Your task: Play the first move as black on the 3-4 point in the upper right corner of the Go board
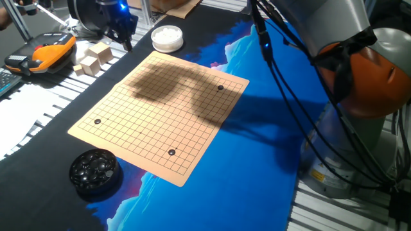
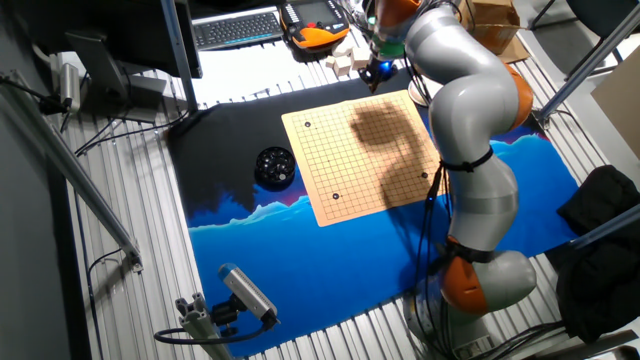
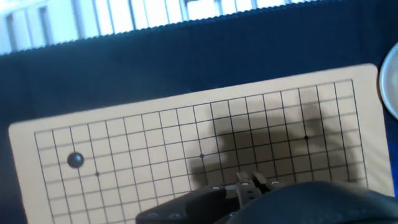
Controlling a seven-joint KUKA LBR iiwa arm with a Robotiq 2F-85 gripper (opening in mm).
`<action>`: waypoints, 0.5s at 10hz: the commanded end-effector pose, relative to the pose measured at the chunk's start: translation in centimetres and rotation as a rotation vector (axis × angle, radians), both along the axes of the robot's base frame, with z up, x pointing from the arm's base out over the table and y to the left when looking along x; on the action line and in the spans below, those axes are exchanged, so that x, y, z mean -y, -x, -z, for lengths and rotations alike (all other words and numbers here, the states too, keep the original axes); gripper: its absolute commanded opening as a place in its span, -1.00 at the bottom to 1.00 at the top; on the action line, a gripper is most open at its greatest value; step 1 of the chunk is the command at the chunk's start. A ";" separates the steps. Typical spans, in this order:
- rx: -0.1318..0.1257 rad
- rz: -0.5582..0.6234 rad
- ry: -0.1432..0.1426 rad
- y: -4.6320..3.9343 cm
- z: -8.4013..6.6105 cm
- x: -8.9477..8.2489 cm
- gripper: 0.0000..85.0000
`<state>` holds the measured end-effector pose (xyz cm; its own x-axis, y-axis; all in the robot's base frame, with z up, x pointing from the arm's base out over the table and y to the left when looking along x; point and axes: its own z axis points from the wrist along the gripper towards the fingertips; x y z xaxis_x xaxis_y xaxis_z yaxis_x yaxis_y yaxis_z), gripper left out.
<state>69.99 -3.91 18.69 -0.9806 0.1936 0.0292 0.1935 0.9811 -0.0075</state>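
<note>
Three small glossy black stones [image 1: 220, 87] already sit on the tan gridded Go board [image 1: 160, 122]. The gripper [image 1: 122, 29] hovers upper left; whether its jaws hold anything, I cannot tell.

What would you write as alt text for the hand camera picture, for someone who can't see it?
A tan Go board with a black grid lies on a dark blue mat, one black stone near its left edge. The gripper shows at the bottom edge, its shadow across the board.
</note>
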 end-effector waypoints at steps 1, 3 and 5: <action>-0.004 -0.009 0.005 0.00 0.0 0.0 -1.00; 0.001 -0.058 0.019 0.00 0.0 0.0 -1.00; 0.014 -0.118 0.025 -0.11 0.0 0.3 -1.00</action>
<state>70.21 -4.26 18.62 -0.9971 0.0758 0.0115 0.0754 0.9967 -0.0299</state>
